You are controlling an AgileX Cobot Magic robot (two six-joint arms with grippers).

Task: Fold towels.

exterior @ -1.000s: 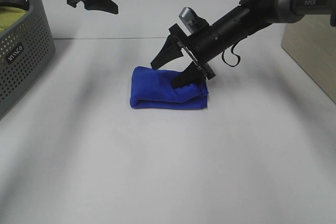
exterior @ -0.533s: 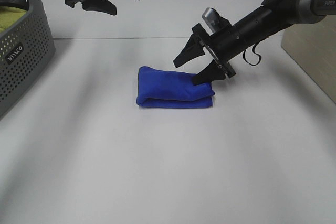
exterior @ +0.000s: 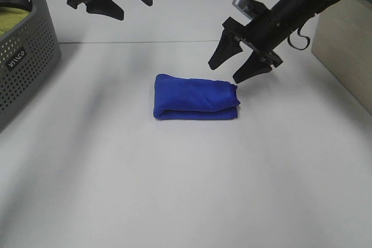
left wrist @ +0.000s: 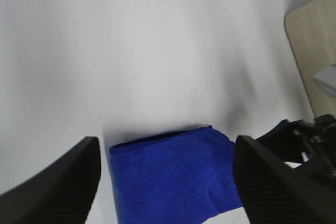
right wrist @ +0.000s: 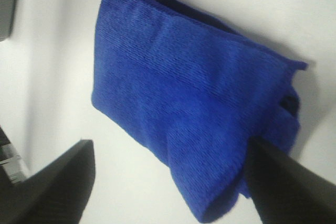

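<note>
The royal-blue towel [exterior: 195, 98] lies folded into a small thick rectangle in the middle of the white table [exterior: 174, 190]. It also shows in the left wrist view [left wrist: 170, 177] and fills the right wrist view [right wrist: 189, 103]. My right gripper [exterior: 231, 69] is open and empty, raised just above and behind the towel's right end, not touching it. My left gripper [exterior: 110, 3] is open and empty, high at the back left, well away from the towel. The white tag is not visible.
A grey perforated basket [exterior: 26, 56] holding a yellow-green cloth [exterior: 13, 18] stands at the left edge. A beige box [exterior: 349, 50] stands at the right edge, also in the left wrist view [left wrist: 312, 51].
My right gripper has let go of the towel's right end and lifted back and to the right. The towel has settled flat in its fold. The left gripper has barely moved.
</note>
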